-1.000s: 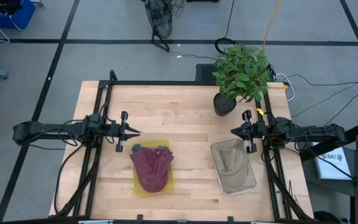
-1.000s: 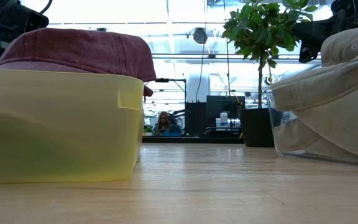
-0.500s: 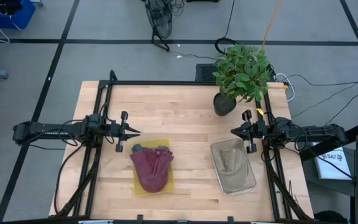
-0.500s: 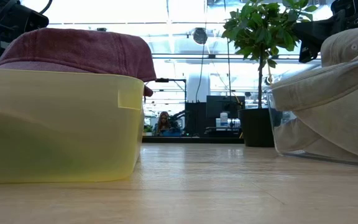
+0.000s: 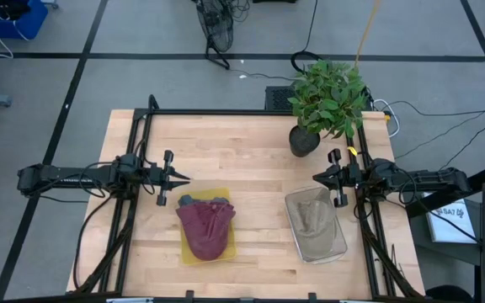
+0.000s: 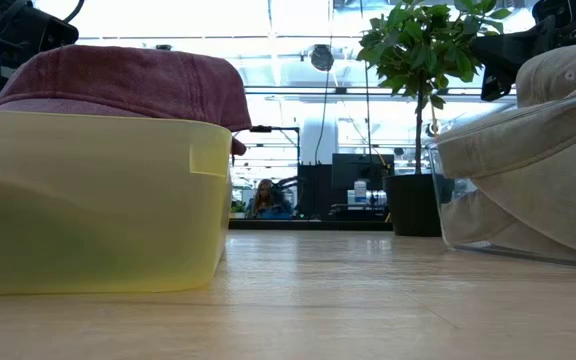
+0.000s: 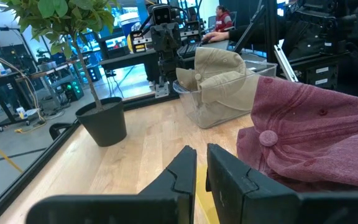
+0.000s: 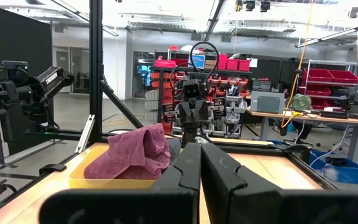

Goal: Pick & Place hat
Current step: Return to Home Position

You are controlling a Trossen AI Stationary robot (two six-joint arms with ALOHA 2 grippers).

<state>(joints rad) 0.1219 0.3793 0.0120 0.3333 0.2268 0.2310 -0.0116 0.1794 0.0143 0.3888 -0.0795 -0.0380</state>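
Right claw pinched shut, left slightly open, both empty, left claw point(image 5: 183, 178) and right claw point(image 5: 317, 178) parked well apart; red cap point(image 5: 206, 227) heaped in yellow bin point(image 5: 184, 242), soft, light fabric, prob best pinched at crown fold.

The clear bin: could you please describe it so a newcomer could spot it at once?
On the wooden table, find the potted plant at its far right corner. In front of it stands the clear bin, holding a beige cap, unlike the yellow bin with its red cap.
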